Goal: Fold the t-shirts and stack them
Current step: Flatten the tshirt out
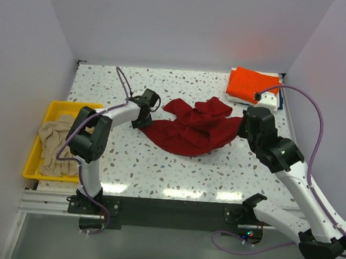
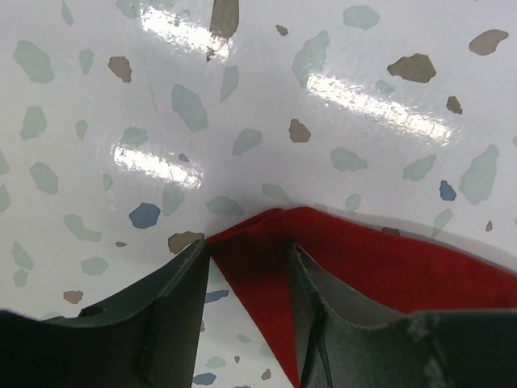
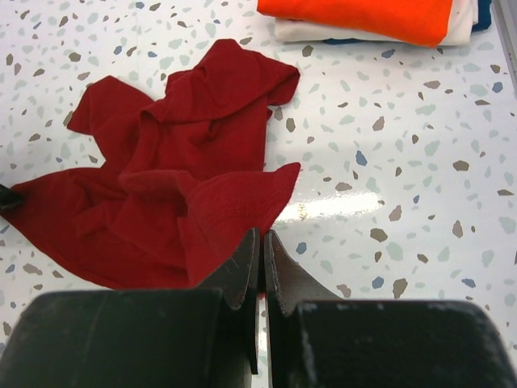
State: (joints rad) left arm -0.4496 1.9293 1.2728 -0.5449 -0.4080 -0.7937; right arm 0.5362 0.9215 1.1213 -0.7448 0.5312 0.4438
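The dark red t-shirt (image 1: 193, 128) lies crumpled mid-table. My left gripper (image 1: 141, 119) is at its left corner. In the left wrist view the jaws stand open, with that red corner (image 2: 266, 259) on the table between the two fingers (image 2: 178, 299). My right gripper (image 1: 244, 125) is at the shirt's right edge. Its jaws (image 3: 260, 236) are pressed together, with a sliver of the red shirt (image 3: 161, 162) between them. The folded orange t-shirt (image 1: 252, 84) sits at the back right. The beige t-shirt (image 1: 57, 143) lies bunched in the tray.
The yellow tray (image 1: 33, 156) stands at the table's left edge. The orange shirt rests on white and blue folded cloth (image 3: 464, 20) near the right wall. White walls close in the back and both sides.
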